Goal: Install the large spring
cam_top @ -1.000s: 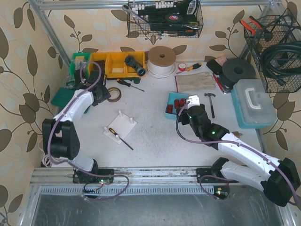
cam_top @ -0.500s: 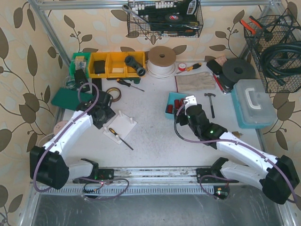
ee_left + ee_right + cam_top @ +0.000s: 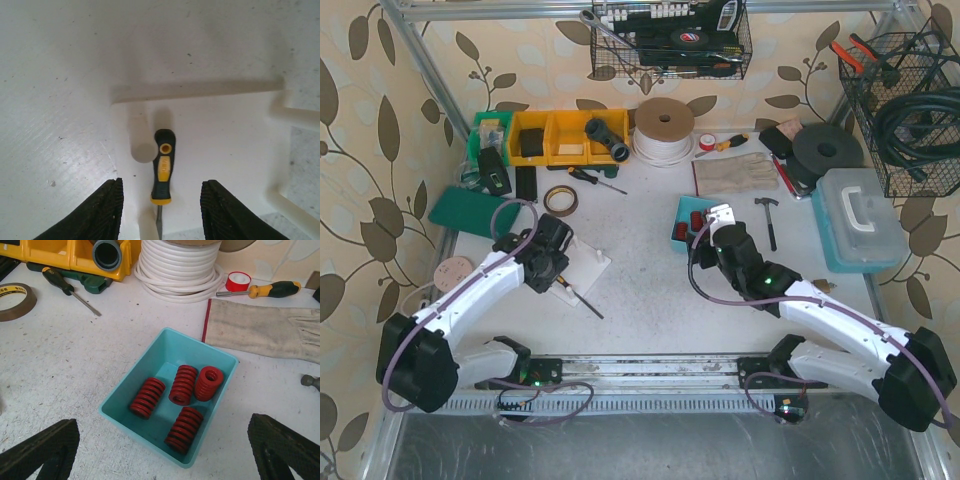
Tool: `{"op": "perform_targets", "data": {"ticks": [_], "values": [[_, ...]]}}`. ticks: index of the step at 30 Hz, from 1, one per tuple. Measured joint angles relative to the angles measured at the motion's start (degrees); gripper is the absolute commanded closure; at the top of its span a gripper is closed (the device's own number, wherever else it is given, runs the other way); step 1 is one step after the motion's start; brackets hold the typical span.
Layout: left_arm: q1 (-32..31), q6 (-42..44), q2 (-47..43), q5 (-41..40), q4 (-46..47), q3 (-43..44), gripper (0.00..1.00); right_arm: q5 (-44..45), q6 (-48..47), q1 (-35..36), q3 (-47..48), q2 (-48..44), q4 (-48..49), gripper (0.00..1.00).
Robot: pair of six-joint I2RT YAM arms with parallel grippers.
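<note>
Because a spring needs a post to sit on, the white base plate (image 3: 588, 262) lies flat on the table (image 3: 650, 300) with its posts up; I judge it is the mounting place. To its right, the teal tray (image 3: 131, 371) serves only as storage. 4 red springs (image 3: 182, 385) lie loose in it, 1 showing its open end, and I cannot tell which of them is the large spring.

Above this tray hangs the right gripper (image 3: 162, 420), its jaws released and wide. The springs are ahead of the fingers and lower, none between them, none touched.

Over the plate, well apart from the springs, the left gripper (image 3: 162, 185) hovers with jaws parted, grasping nothing. A screwdriver (image 3: 162, 167) lies on the plate in their gap, beside a short white post (image 3: 141, 142).
</note>
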Motion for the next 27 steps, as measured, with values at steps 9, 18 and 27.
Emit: {"op": "perform_targets", "data": {"ticks": [9, 18, 27], "values": [[-2.6, -2.8, 4.0, -0.3, 3.4, -1.7, 0.60, 0.0, 0.0, 0.1, 0.0, 0.0, 0.0, 0.08], [-4.1, -4.0, 8.1, -0.4, 5.4, -1.7, 0.63, 0.2, -0.2, 0.4, 0.0, 0.0, 0.0, 0.08], [-5.2, -4.6, 11.3, -0.9, 6.5, -1.9, 0.64, 0.2, -0.3, 0.4, 0.0, 0.0, 0.0, 0.09]]}}
